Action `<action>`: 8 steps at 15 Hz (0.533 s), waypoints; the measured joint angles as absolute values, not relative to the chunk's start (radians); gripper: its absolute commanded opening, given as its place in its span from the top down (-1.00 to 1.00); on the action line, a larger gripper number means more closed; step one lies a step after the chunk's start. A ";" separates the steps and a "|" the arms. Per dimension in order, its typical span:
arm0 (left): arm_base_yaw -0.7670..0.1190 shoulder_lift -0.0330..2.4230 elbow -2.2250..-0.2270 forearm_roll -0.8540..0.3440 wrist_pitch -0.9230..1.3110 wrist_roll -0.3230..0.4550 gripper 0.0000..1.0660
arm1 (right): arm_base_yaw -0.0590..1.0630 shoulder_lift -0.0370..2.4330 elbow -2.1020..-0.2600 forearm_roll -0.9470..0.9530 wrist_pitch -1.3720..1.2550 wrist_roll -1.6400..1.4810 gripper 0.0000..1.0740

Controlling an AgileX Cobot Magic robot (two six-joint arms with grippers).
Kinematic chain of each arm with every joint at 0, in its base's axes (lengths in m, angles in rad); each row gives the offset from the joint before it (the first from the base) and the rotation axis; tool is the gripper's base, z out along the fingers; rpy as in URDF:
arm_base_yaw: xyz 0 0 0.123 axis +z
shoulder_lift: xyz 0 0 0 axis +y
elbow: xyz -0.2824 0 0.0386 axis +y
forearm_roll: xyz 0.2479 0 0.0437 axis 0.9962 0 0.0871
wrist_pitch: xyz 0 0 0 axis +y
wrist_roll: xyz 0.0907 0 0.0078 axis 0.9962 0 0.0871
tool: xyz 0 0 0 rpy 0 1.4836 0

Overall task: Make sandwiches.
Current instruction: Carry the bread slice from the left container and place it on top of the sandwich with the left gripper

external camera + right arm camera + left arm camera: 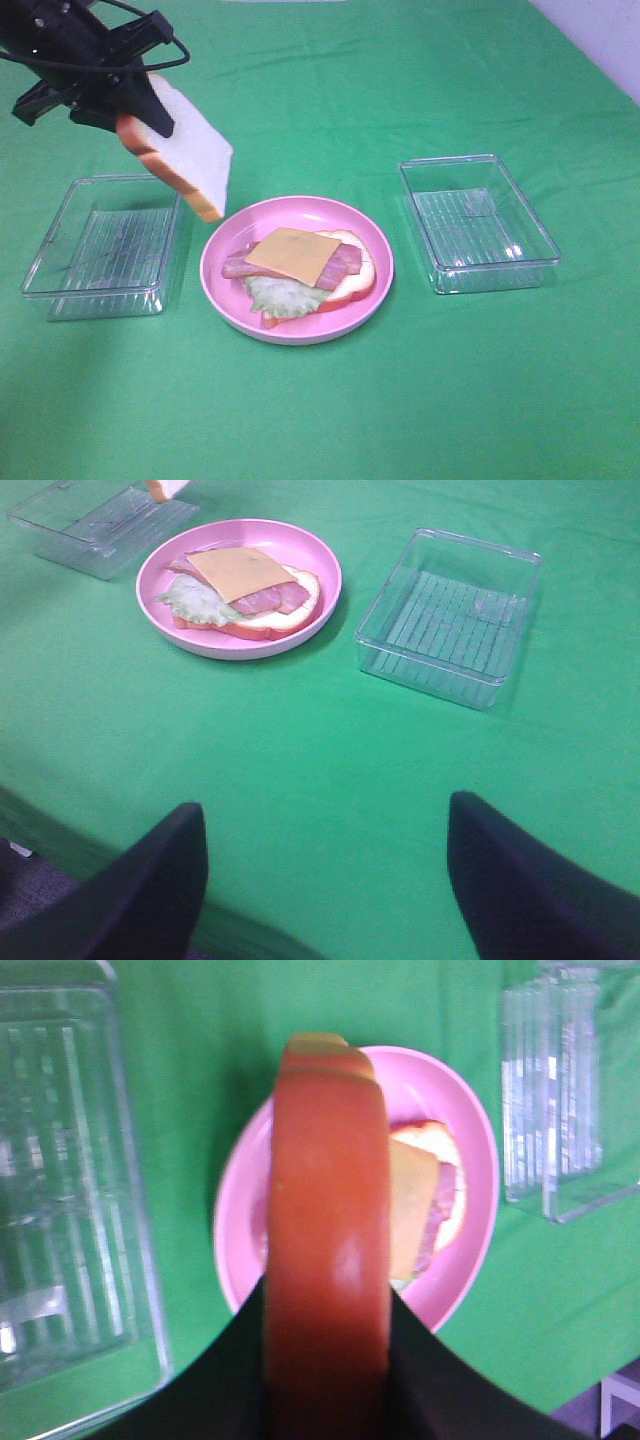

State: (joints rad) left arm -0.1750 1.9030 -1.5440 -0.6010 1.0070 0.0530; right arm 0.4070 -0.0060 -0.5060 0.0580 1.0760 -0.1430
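Bread slices: two. One bread slice (pixel 185 150) hangs in the air, pinched in the left gripper (pixel 135 110); the other, the bottom slice (pixel 355 285), lies flat on the pink plate (pixel 225 290).
Fillings: one cheese square (pixel 292 256), reddish bacon strips (pixel 240 266) under it (their number is hard to tell) and one lettuce leaf (pixel 283 298), all stacked on the bottom slice.
Trays: two clear plastic ones, the left tray (pixel 95 245) and the right tray (pixel 478 222), on either side of the plate on the green cloth (pixel 400 400).
Held slice, direction: it stands on edge, long axis sloping down from the gripper toward the plate, white face toward the high camera, lower corner above the gap between left tray and plate.
Left claw: closed narrow on the slice's upper edge.
Right gripper (pixel 325 880): fingers set wide apart, holding nothing, high over bare cloth, well away from the plate.
Hidden: in the left wrist view the crust (pixel 328 1230) fills the middle and covers much of the stack; the right wrist view cuts the slice to a corner (pixel 168 488).
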 measured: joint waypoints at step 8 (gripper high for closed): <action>-0.381 1.901 -1.262 -0.926 0.639 0.152 1.00 | 0.407 -0.006 -0.506 0.058 1.076 -0.143 -0.23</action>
State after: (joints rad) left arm -0.3810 1.9010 -1.2620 -0.9260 0.6390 0.1520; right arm 0.4070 -0.0060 -0.5060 0.0580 1.0760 -0.1430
